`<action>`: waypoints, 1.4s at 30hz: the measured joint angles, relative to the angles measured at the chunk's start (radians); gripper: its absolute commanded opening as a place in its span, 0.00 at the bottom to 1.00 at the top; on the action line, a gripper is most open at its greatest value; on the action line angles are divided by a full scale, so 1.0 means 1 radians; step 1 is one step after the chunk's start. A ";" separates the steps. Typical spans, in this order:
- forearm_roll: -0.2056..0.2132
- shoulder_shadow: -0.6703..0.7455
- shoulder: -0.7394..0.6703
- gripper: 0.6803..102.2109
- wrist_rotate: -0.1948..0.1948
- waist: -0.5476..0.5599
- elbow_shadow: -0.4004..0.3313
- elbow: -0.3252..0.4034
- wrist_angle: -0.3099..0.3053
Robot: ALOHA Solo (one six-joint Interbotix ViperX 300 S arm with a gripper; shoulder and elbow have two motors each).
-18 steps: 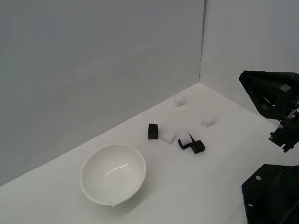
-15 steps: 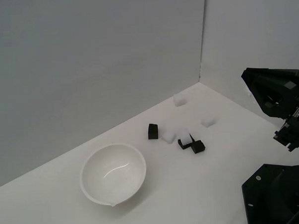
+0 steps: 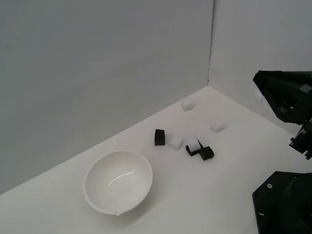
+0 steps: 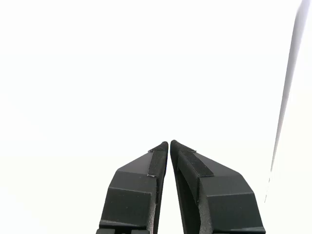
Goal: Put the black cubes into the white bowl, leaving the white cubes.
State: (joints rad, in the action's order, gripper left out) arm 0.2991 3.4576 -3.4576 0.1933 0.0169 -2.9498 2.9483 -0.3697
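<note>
The white bowl (image 3: 118, 182) stands empty on the white surface at the exterior view's left. Three black cubes lie beyond it: one alone (image 3: 159, 137), and two close together (image 3: 192, 149) (image 3: 207, 153). Several white cubes lie among and behind them (image 3: 175, 142) (image 3: 193, 143) (image 3: 217, 127) (image 3: 187, 104). My arm (image 3: 290, 98) is at the exterior view's right edge, well apart from the cubes. In the wrist view my gripper (image 4: 169, 143) is shut and empty, with only bare white surface ahead of it.
Grey walls meet in a corner (image 3: 210, 78) behind the cubes. The arm's black base (image 3: 286, 204) fills the exterior view's lower right corner. A grey wall edge (image 4: 287, 97) shows in the wrist view.
My arm has drawn slightly further towards the exterior view's right edge. The cubes and the bowl have not moved.
</note>
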 measured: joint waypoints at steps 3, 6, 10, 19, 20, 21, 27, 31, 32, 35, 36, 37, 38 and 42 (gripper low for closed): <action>0.000 -0.003 0.003 0.02 0.000 0.002 0.021 -0.021 -0.029; 0.000 -0.034 0.034 0.02 0.000 0.014 0.055 -0.055 -0.051; 0.000 -0.146 0.150 0.02 0.000 0.018 0.124 -0.121 -0.061; 0.008 -0.531 0.531 0.19 0.000 0.018 0.284 -0.284 -0.216; 0.006 -0.575 0.574 0.22 0.002 0.018 0.296 -0.296 -0.236; 0.008 -0.618 0.615 0.23 0.002 0.018 0.310 -0.311 -0.258; 0.008 -0.805 0.804 0.40 0.000 0.018 0.365 -0.365 -0.279; 0.006 -0.897 0.894 0.79 0.000 0.044 0.368 -0.368 -0.314; 0.008 -0.917 0.914 0.81 0.000 0.051 0.368 -0.368 -0.331; 0.017 -0.986 0.983 0.81 0.000 0.052 0.368 -0.368 -0.374; 0.017 -1.006 1.005 0.81 0.002 0.052 0.368 -0.368 -0.387; 0.015 -1.023 1.022 0.81 0.000 0.052 0.368 -0.368 -0.394; 0.015 -1.034 1.031 0.81 0.002 0.052 0.368 -0.368 -0.397; 0.015 -1.086 1.080 0.81 0.000 0.052 0.370 -0.370 -0.400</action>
State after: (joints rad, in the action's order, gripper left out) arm 0.3145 2.3715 -2.3777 0.1933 0.0690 -2.5802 2.5786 -0.7701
